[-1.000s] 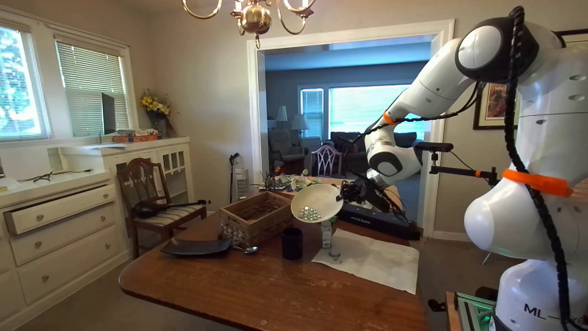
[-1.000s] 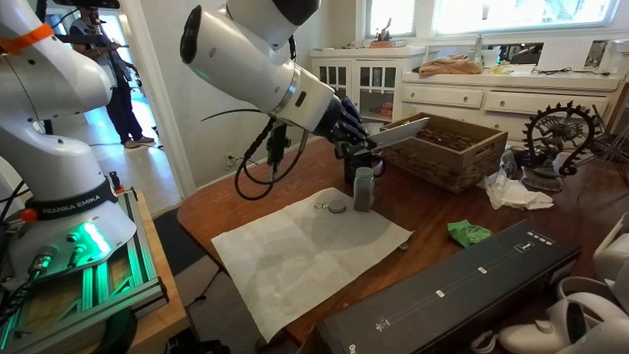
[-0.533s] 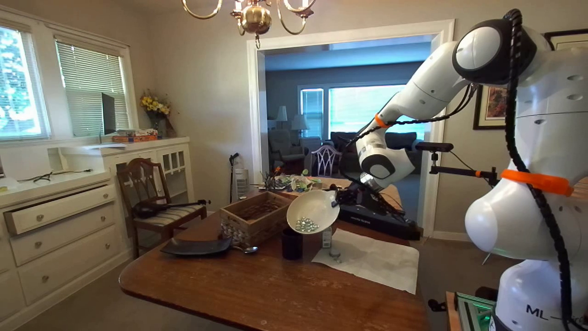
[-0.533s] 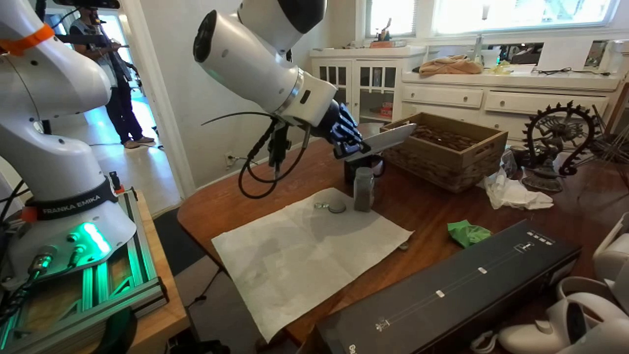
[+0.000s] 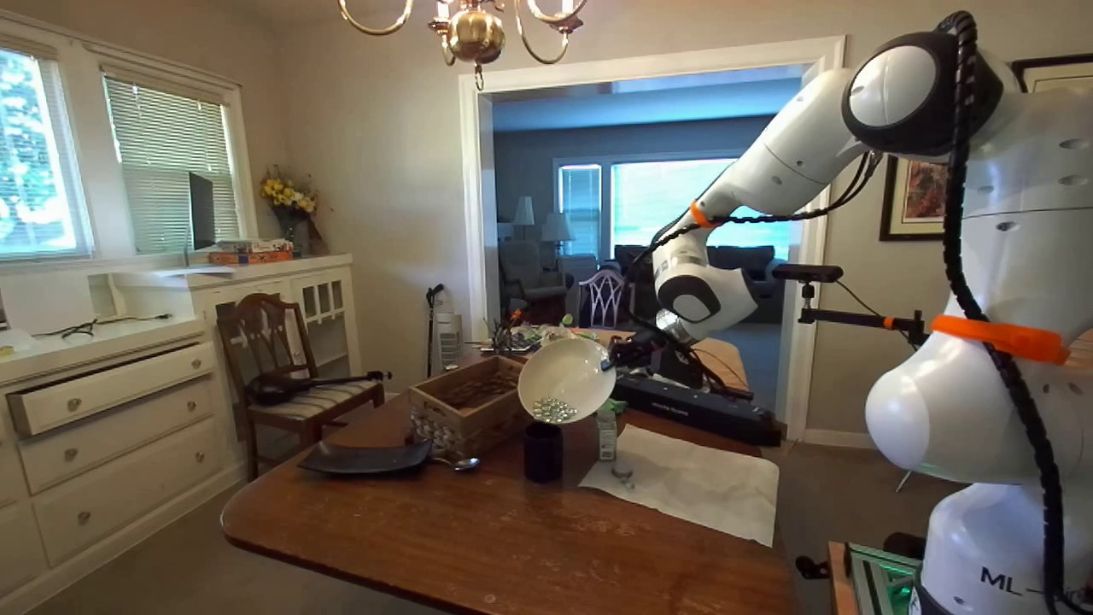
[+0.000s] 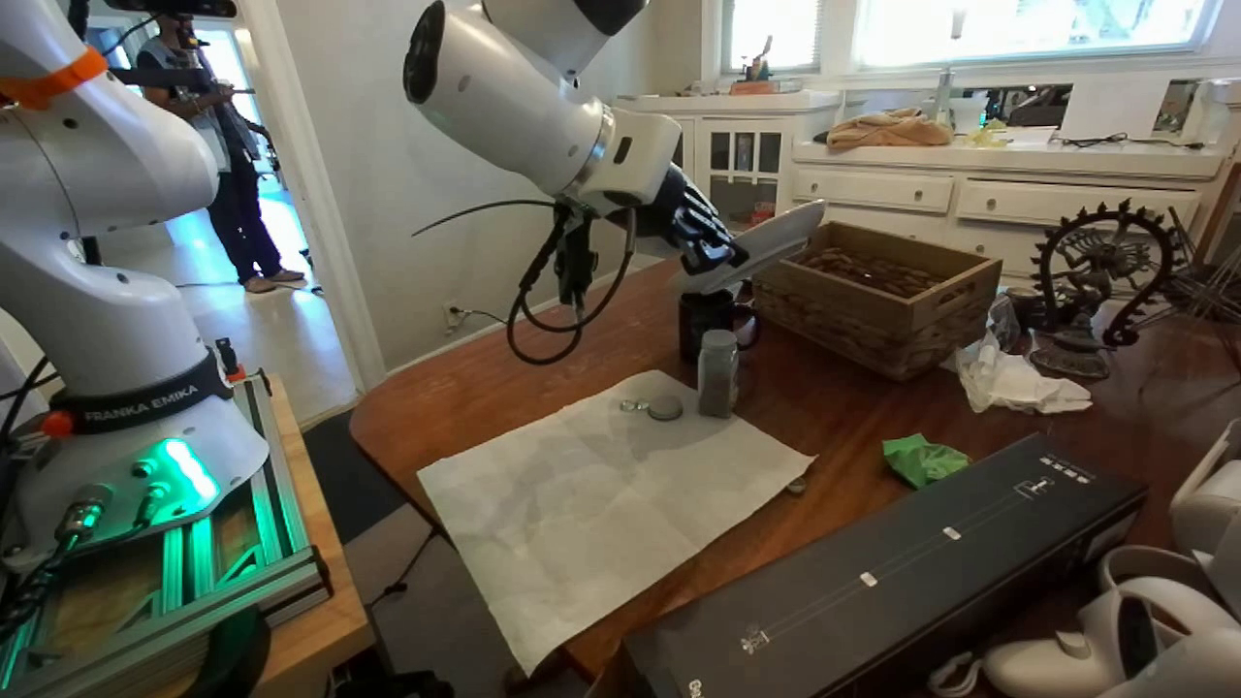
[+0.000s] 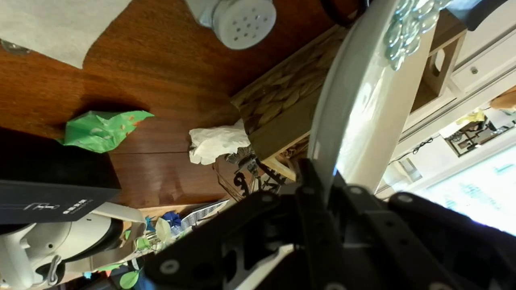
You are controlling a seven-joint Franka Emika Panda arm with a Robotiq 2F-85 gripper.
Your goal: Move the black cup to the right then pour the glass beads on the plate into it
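The plate [image 5: 566, 369] looks smooth and glossy, the beads [image 5: 553, 411] shiny glass, the table [image 5: 478, 525] scuffed wood.

Arm [image 5: 794, 158] ext. & bent, wrist [image 6: 648, 150] angled dn, tool [image 7: 325, 177] clamped.

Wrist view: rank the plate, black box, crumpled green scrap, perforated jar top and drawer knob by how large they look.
Largest to smallest, visible parts only:
1. plate
2. black box, cut off at the left edge
3. crumpled green scrap and perforated jar top, too alike to rank
4. drawer knob
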